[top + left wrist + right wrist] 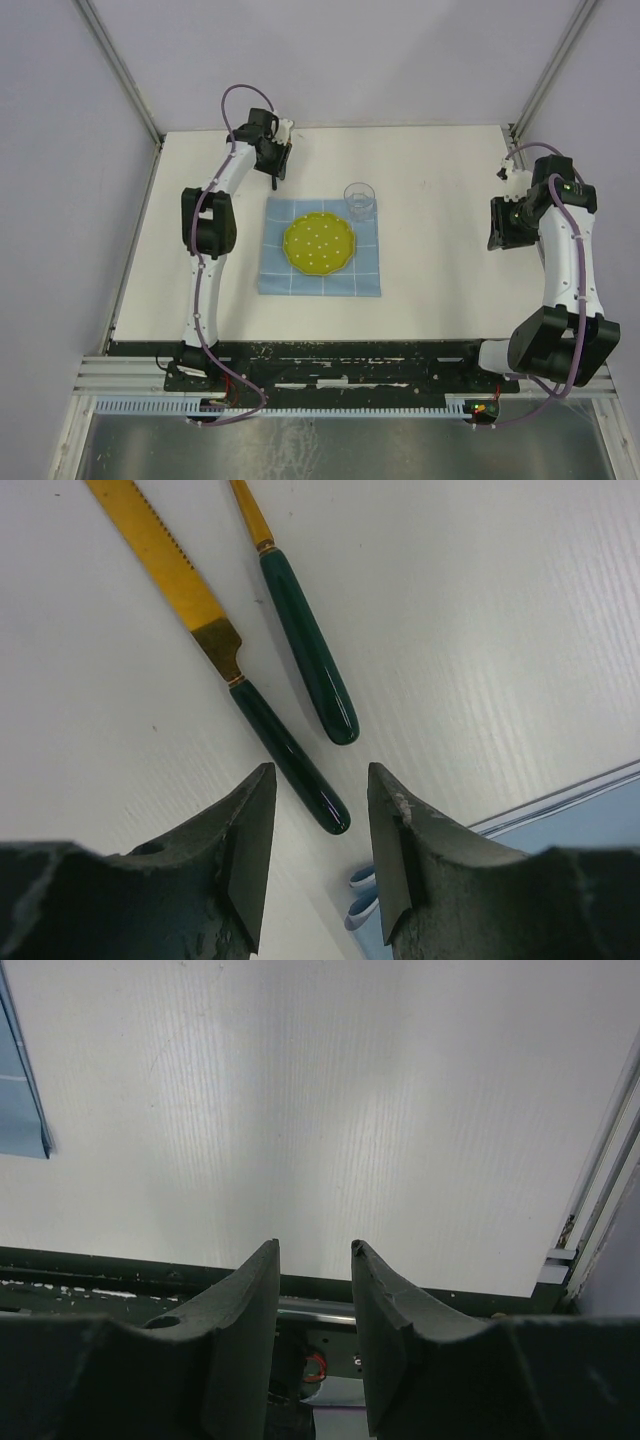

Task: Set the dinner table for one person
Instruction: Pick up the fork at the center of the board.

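Note:
The off-white dinner table [440,280] carries a light-blue gridded cloth [272,282] with a yellow-green plate [319,243] on it and a clear glass [360,199] at the cloth's far right corner. In the left wrist view a knife [285,750] with a gold serrated blade and a dark green handle lies beside a second green-handled utensil [310,655], whose head is out of view. My left gripper [320,772] is open and empty just above the knife handle's end; it also shows in the top view [272,178]. My right gripper [497,240] is open and empty.
The cloth's corner [600,820] lies just on the near side of the left gripper. In the right wrist view the open right gripper [314,1247] points at the table's dark near rail [120,1265], with the cloth's edge [20,1090] at far left. Frame posts stand at the table's back corners.

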{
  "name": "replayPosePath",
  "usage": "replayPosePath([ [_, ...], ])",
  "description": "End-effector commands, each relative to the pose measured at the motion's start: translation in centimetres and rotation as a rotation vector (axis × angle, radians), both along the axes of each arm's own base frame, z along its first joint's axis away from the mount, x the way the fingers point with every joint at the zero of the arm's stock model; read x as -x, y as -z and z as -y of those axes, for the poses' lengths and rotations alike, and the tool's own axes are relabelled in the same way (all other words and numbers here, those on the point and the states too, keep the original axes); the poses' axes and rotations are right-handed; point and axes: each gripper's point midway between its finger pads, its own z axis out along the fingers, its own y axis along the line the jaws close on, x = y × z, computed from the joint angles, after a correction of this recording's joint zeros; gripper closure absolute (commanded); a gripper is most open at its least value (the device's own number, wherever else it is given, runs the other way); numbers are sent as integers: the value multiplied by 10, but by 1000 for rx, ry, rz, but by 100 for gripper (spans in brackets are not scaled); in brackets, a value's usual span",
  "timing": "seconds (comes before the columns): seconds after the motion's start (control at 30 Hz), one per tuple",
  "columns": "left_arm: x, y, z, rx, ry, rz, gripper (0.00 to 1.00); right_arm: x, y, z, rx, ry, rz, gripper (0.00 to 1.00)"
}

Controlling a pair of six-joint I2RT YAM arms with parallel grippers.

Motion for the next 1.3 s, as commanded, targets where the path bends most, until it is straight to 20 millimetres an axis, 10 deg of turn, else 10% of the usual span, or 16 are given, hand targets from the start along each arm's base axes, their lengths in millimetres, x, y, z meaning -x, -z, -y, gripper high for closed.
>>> replayPosePath([
  [0.0,-21,-18,2,29,-49,82,51,2,-6,1,20,-2,23,57],
  [0.8,-82,-46,24,71,-18,351,40,10,2,5,42,6,-3,57],
  [1.27,-84,-17,46,120,-28,320,39,18,6,7,55,17,-15,57],
])
